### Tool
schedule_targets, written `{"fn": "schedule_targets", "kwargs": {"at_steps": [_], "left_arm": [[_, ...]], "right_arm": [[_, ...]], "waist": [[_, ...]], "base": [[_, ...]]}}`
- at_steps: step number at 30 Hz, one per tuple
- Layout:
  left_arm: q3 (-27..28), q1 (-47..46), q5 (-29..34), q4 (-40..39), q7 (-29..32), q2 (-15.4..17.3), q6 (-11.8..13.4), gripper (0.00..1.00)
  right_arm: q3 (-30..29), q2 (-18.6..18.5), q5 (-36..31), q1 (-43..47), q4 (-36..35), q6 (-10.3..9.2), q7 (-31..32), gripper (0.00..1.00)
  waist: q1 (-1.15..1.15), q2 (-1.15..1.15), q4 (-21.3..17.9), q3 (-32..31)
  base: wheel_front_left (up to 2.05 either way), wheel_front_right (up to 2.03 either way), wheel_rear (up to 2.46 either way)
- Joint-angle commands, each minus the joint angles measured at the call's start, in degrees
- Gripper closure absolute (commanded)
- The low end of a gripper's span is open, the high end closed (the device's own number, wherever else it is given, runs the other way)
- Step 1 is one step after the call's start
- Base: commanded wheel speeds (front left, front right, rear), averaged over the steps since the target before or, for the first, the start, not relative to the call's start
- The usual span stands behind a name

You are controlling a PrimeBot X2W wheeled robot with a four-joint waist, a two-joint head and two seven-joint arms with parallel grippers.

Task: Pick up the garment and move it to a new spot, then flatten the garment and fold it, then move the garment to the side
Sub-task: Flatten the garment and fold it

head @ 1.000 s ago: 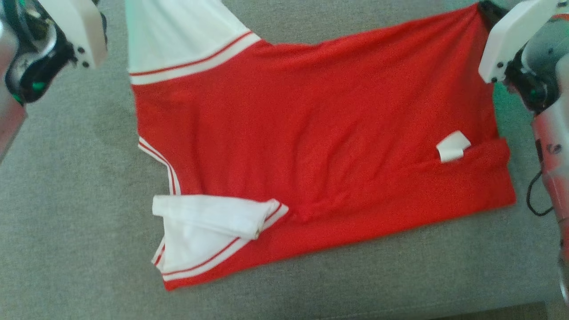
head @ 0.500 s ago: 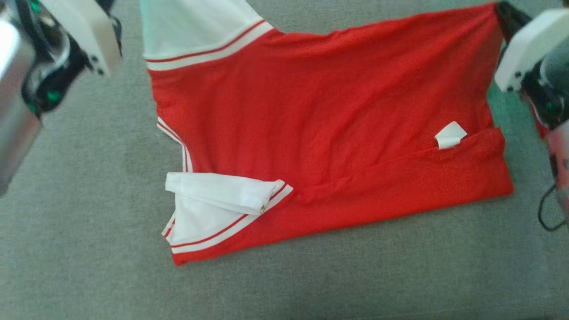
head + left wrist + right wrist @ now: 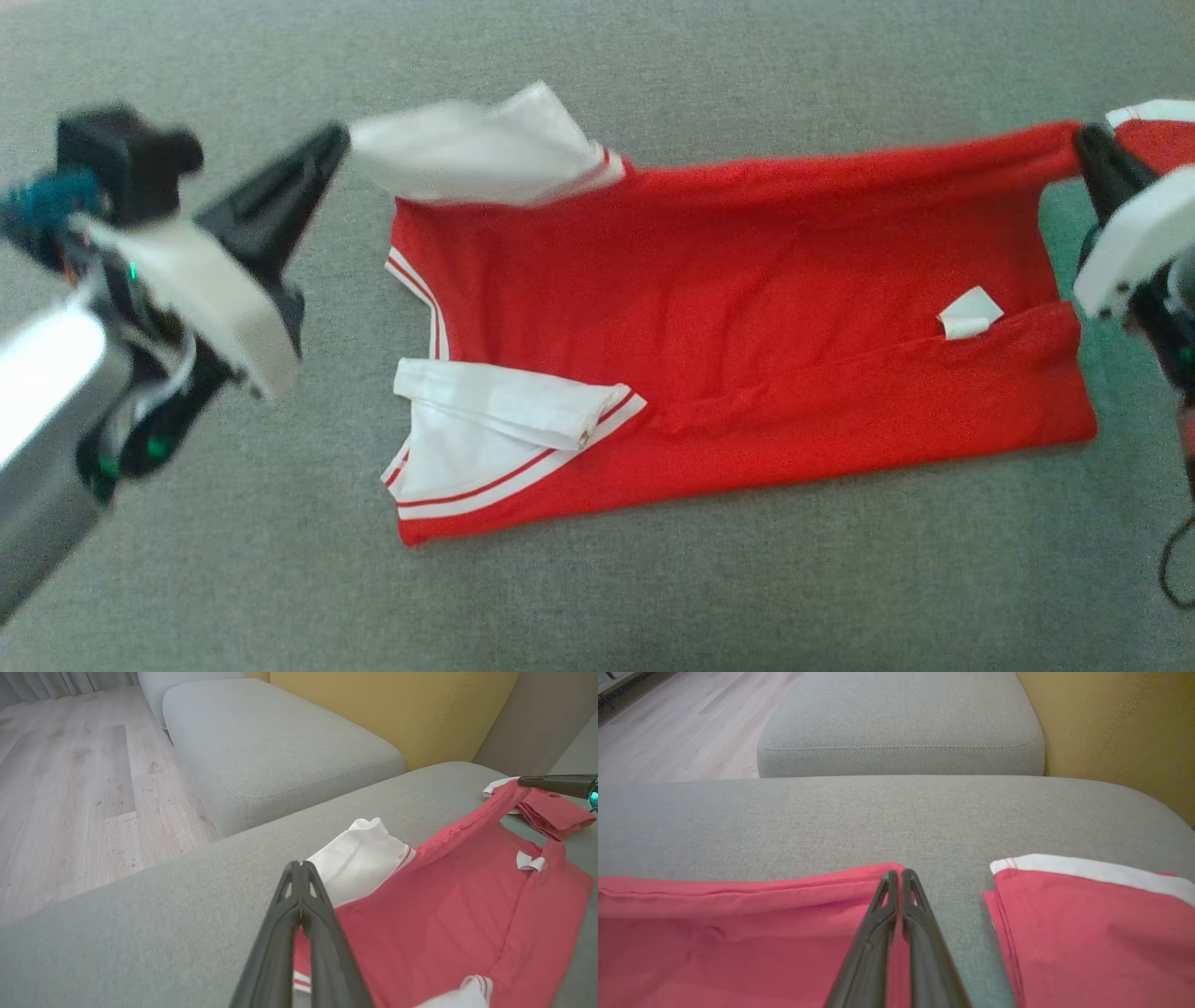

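The garment [image 3: 747, 308] lies mid-frame on the cushion [image 3: 653, 597], long axis left to right; our left gripper [image 3: 338, 140] clamps its white sleeve [image 3: 485, 149] upper left, our right gripper [image 3: 1083, 142] its hem [image 3: 1050, 154] upper right.

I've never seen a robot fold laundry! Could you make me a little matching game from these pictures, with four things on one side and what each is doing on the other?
Things:
1. left gripper
2. right gripper
3. white tag
4. near sleeve

States:
A. folded over, lying on the red body of the garment
B. shut on the garment at its red corner
C. shut on the far white sleeve
D. sticking out at a red seam

Pairs: 1-C, 2-B, 3-D, 4-A.
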Motion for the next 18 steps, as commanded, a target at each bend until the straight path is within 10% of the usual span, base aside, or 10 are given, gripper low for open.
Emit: {"fn": "schedule_targets", "kwargs": {"at_steps": [1, 18], "left_arm": [[2.86, -0.78, -0.34, -2.16, -0.95, 3.56, 0.99, 1.0], [0.82, 18.92, -5.24, -19.65, -8.81, 9.36, 12.57, 1.0]], "right_arm": [[-0.24, -1.2, 0.08, 1.02, -3.06, -0.05, 0.27, 1.0], [-10.45, 1.81, -1.55, 21.62, -19.03, -0.05, 4.85, 1.0]], "waist": [[0.01, 0.0, 0.35, -0.44], [0.01, 0.0, 1.81, -4.41]], "base": [[0.0, 0.0, 0.0], [0.0, 0.0, 0.0]]}}
